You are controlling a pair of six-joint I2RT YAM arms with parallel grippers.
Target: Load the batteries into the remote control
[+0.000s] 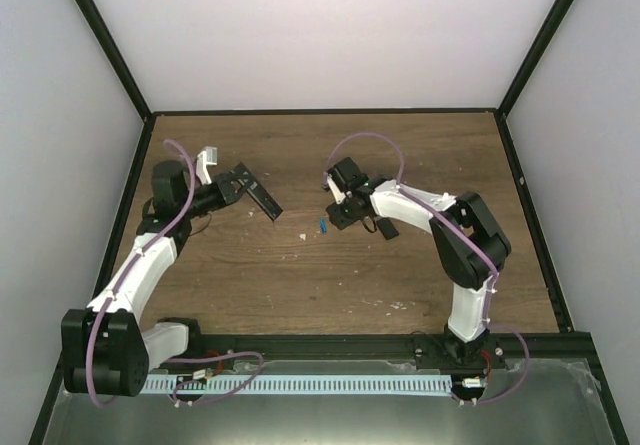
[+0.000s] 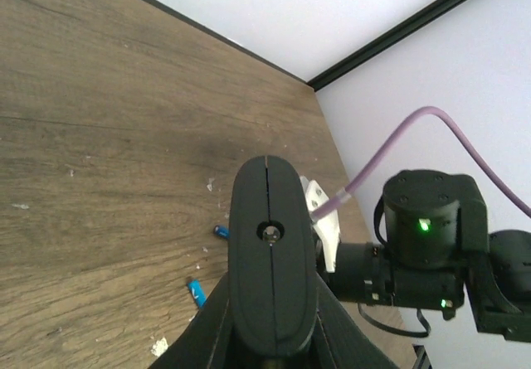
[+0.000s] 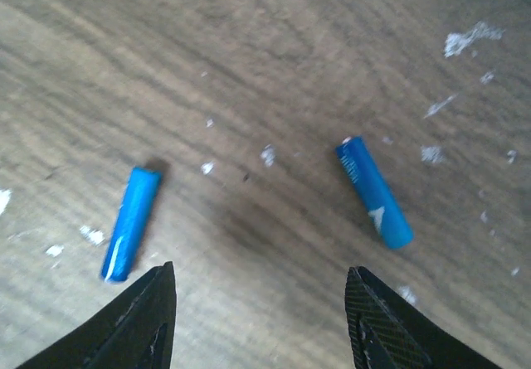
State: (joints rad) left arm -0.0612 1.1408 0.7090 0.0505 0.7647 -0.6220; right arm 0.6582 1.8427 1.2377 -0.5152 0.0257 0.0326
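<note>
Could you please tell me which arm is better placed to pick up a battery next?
The right. The right gripper hangs open over the table with both batteries lying loose just ahead of it, while the left gripper is shut on the remote, away from them.

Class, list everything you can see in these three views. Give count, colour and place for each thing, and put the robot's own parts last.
batteries: two, bright blue, lying apart on the table under the right gripper
remote control: one, black, clamped in the left gripper
specks: many, white, scattered on the table around the batteries
table: one, brown wood, between white walls
left gripper: one, black, shut on the remote control
right gripper: one, black, open above the batteries
</note>
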